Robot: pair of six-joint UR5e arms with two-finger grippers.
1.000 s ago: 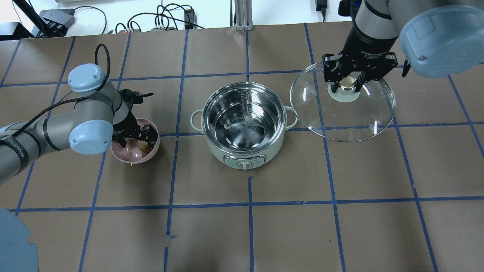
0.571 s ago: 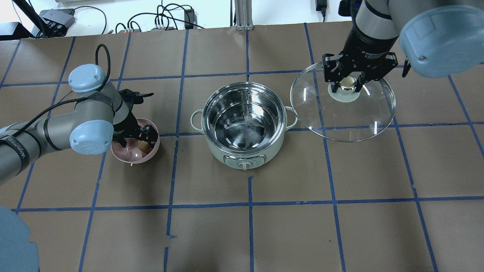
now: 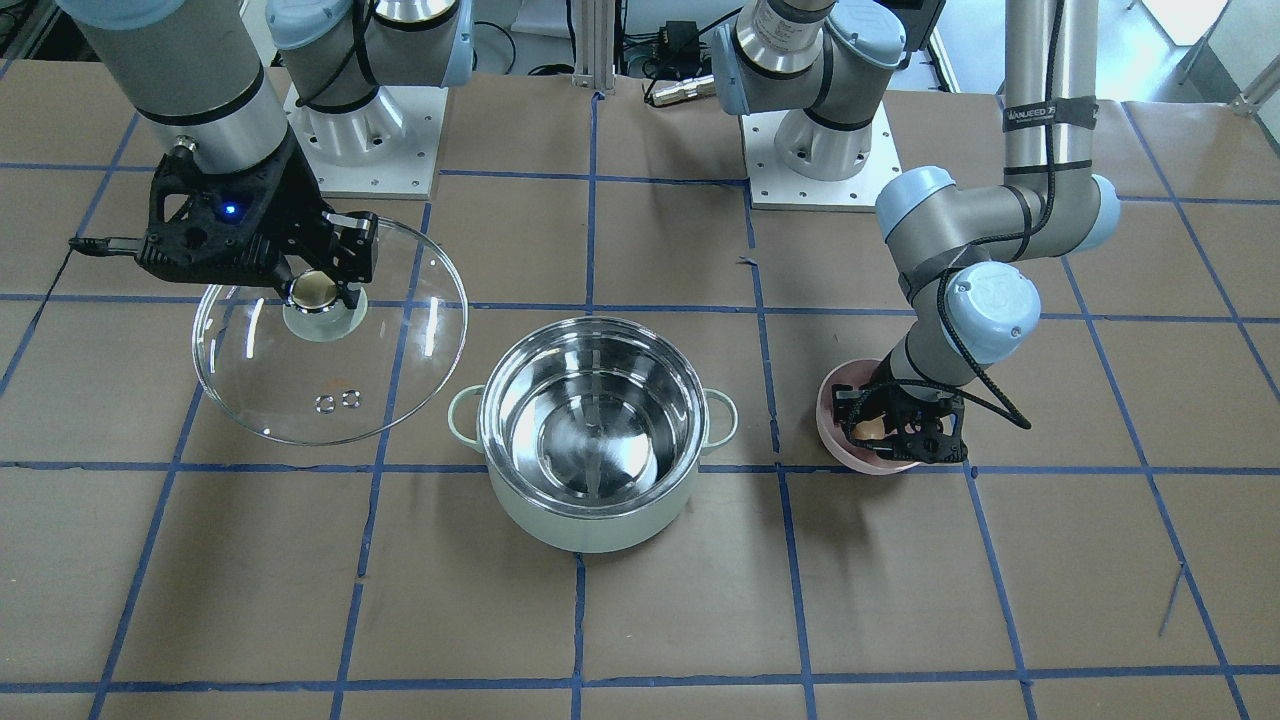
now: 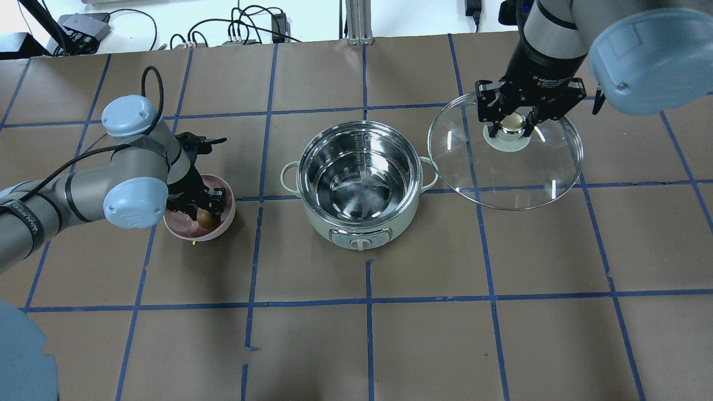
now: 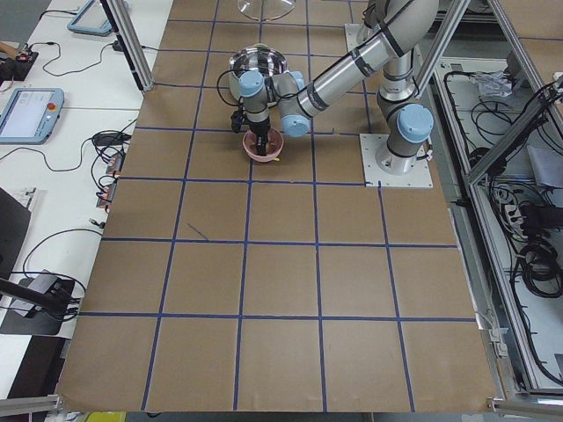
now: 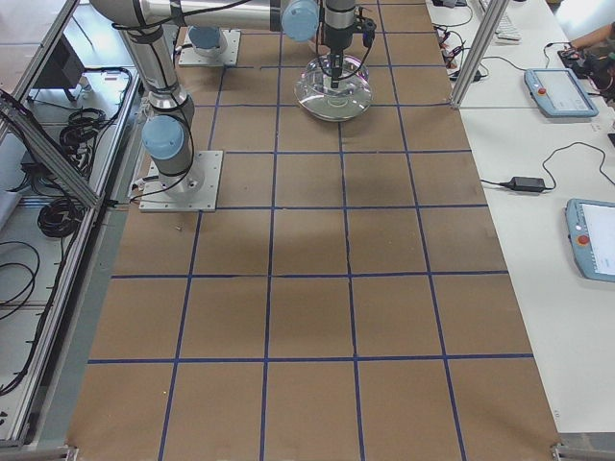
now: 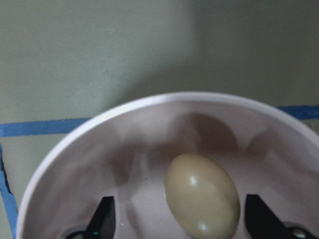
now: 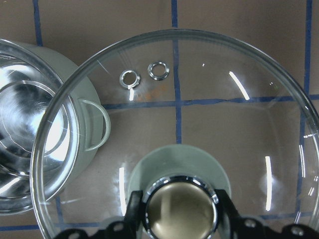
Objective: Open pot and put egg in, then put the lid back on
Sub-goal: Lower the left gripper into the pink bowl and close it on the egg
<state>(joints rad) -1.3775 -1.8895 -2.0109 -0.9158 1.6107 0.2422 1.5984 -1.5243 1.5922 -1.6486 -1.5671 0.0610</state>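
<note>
The pale mint-green pot (image 4: 359,223) (image 3: 590,520) stands uncovered mid-table, its steel inside bare. The light-brown egg (image 7: 202,196) (image 4: 206,218) lies in a pink bowl (image 4: 189,231) (image 3: 835,425) on the pot's left side. My left gripper (image 4: 205,209) (image 7: 182,219) reaches down into the bowl, open, one finger on each side of the egg with a gap on one side. My right gripper (image 4: 513,123) (image 3: 315,290) is shut on the knob (image 8: 179,209) of the clear glass lid (image 4: 504,172) (image 8: 199,99), holding it off to the pot's right.
Brown paper with a blue tape grid covers the table (image 4: 367,334). Both arm bases (image 3: 820,150) are bolted at the robot's side. Cables and boxes (image 4: 234,28) lie beyond the far edge. The pot's control dial (image 4: 360,243) faces the robot.
My left gripper has sunk slightly deeper into the pink bowl around the egg. The right gripper and the lid have stayed where they were.
</note>
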